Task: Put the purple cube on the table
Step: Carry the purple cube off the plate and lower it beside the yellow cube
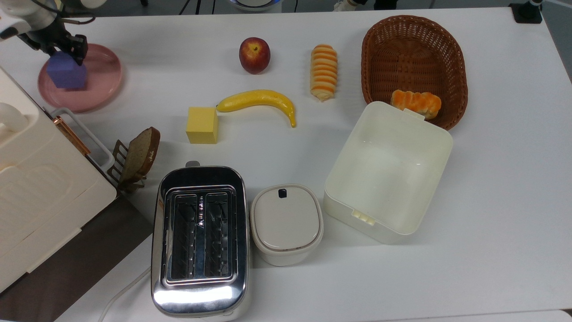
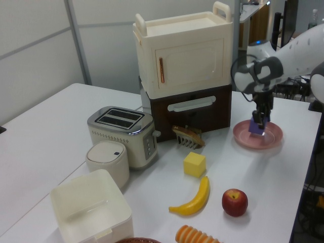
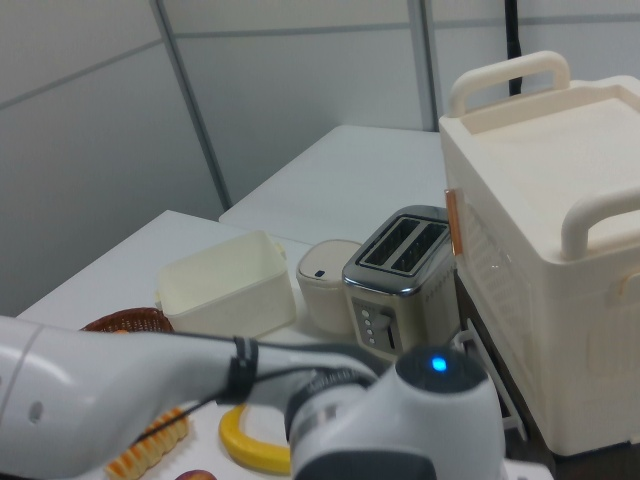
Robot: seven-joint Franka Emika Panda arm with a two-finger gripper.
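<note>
So we've got our hand (image 1: pixel 67 47) down on the small matte blue-violet purple cube (image 1: pixel 67 74), which hangs just above the round pink plate (image 1: pixel 100 85) at about 10 o'clock in the top view, up in the far corner of the big white desk (image 1: pixel 491 201). In the left view the hand (image 2: pixel 259 119) is right at the cube (image 2: pixel 255 127) with the dark fingers down around its top, and they're clamped on it.

Our take: this is the grab stage, and the placing hasn't happened, since the cube hangs in our grip over the plate. To do it well, we'd want the fingers square on two opposite flat faces, not on a corner, because a plain cube twists out easily when pinched diagonally. Then a straight lift, high enough to clear the plate's raised lip, so we don't drag the plate along.

For the drop spot, the bare desk toward 3 o'clock of the plate looks good, between it and the red apple (image 1: pixel 254 54). We'd steer away from the 6 o'clock side, where the cream cabinet's handle (image 1: pixel 82 134) and the bread slice in its rack (image 1: pixel 140 156) crowd in.
</note>
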